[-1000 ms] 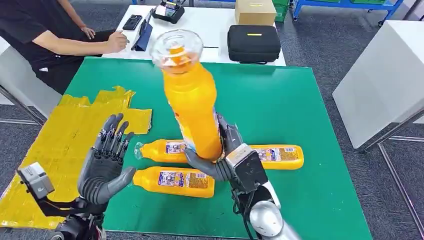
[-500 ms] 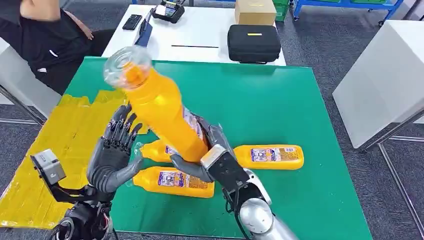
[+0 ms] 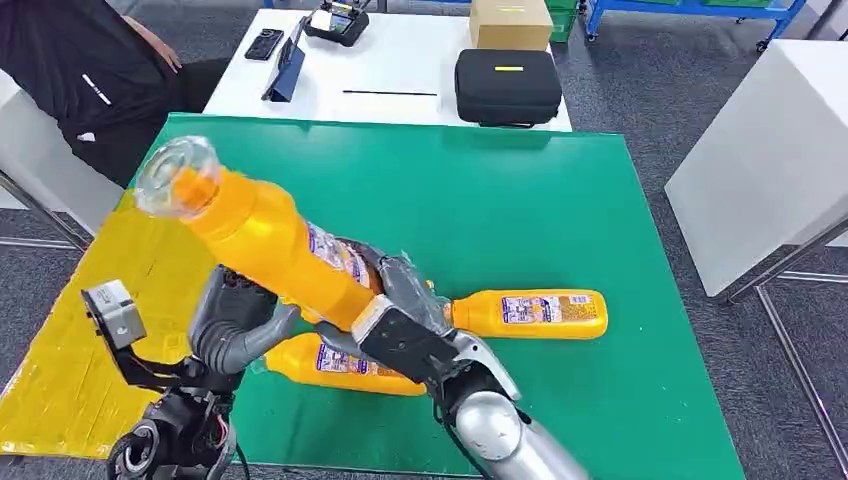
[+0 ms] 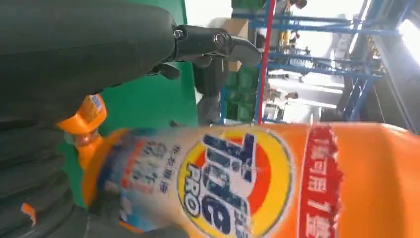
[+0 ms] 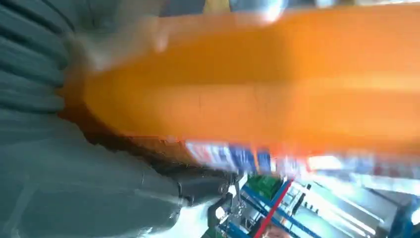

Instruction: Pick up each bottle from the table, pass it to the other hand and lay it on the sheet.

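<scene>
Right hand (image 3: 385,310) grips the raised orange bottle (image 3: 270,240) at its lower body. Long axis tilts, clear cap pointing up toward the yellow sheet (image 3: 70,340). Left hand (image 3: 235,320) cups it underneath; its grasp cannot be told.

This looks like a robotics lab or test workshop. A green worktop (image 3: 540,190) stands on grey carpet (image 3: 640,90). Behind the worktop, a white table (image 3: 400,75) carries a black case (image 3: 507,86), a cardboard box (image 3: 510,22) and handheld devices, with blue metal racks (image 3: 690,10) beyond it.
</scene>
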Tool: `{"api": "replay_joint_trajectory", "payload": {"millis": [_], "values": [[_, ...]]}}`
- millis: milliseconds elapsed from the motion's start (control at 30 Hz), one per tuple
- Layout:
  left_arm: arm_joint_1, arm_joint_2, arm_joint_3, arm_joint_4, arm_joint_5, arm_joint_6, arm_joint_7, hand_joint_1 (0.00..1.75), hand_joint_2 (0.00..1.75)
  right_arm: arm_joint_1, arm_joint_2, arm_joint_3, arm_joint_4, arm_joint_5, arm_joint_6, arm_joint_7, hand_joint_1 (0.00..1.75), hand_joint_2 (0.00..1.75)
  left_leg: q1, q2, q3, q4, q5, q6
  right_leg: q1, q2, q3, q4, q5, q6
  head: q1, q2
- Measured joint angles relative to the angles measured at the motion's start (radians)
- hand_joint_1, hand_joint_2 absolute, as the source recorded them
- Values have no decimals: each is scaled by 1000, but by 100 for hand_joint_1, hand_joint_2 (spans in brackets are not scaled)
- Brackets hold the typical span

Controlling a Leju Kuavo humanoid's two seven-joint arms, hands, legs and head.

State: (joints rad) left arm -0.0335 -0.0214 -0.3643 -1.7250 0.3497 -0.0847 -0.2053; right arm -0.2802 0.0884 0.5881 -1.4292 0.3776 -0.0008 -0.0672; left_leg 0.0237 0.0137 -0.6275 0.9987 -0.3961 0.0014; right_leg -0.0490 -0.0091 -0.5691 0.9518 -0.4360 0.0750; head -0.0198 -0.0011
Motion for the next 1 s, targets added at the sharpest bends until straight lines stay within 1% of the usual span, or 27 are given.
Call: {"api": "replay_joint_trajectory", "payload": {"millis": [133, 267, 633, 667, 700, 867, 900, 933, 1000], "values": [[-37, -3, -45, 2, 20, 33, 22, 0, 175, -65, 3, 59, 86, 9, 32, -8, 175, 175, 0, 0, 0, 0, 1, 0, 0, 0, 0, 0, 2, -1, 0, 0], [-52, -3, -49, 5, 27, 58, 31, 0, 175, -114, 12, 96, 139, 16, 32, -8, 175, 175, 0, 1, 0, 0, 1, 0, 0, 0, -1, 0, 2, -2, 0, 0], [-56, -2, -47, 10, 27, 69, 34, 0, 175, -154, 16, 124, 186, 17, 33, 1, 175, 175, 0, 1, -1, 0, 1, 0, 0, 0, -2, 0, 2, -2, 0, 0], [-55, -1, -47, 10, 28, 70, 34, 49, 175, -158, 16, 128, 189, 16, 33, 2, 175, 175, 0, 1, -1, 0, 1, 0, 0, 0, -2, 0, 2, -2, 0, 0], [-52, 2, -46, 10, 28, 72, 34, 161, 175, -161, 16, 131, 193, 15, 33, 3, 175, 175, 0, 1, -1, 0, 1, 0, 0, 0, -2, 0, 2, -2, 0, 0], [-48, 4, -46, 10, 28, 72, 32, 161, 175, -162, 16, 136, 198, 14, 34, 3, 175, 175, 0, 1, -1, 0, 1, 0, 0, 0, -2, 0, 2, -2, 0, 0], [-48, 4, -46, 10, 28, 72, 32, 171, 175, -162, 16, 136, 198, 14, 34, 3, 175, 175, 0, 1, -1, 0, 1, 0, 0, 0, -2, 0, 2, -2, 0, 0], [-48, 4, -46, 10, 28, 72, 32, 175, 175, -163, 16, 136, 198, 14, 34, 3, 175, 175, 0, 1, -1, 0, 1, 0, 0, 0, -2, 0, 2, -2, 0, 0], [-37, 8, -45, 10, 29, 73, 24, 175, 175, -164, 16, 144, 206, 12, 34, 2, 175, 175, 0, 1, -1, 0, 1, 0, 0, 0, -2, 0, 2, -2, 0, 0]]}}
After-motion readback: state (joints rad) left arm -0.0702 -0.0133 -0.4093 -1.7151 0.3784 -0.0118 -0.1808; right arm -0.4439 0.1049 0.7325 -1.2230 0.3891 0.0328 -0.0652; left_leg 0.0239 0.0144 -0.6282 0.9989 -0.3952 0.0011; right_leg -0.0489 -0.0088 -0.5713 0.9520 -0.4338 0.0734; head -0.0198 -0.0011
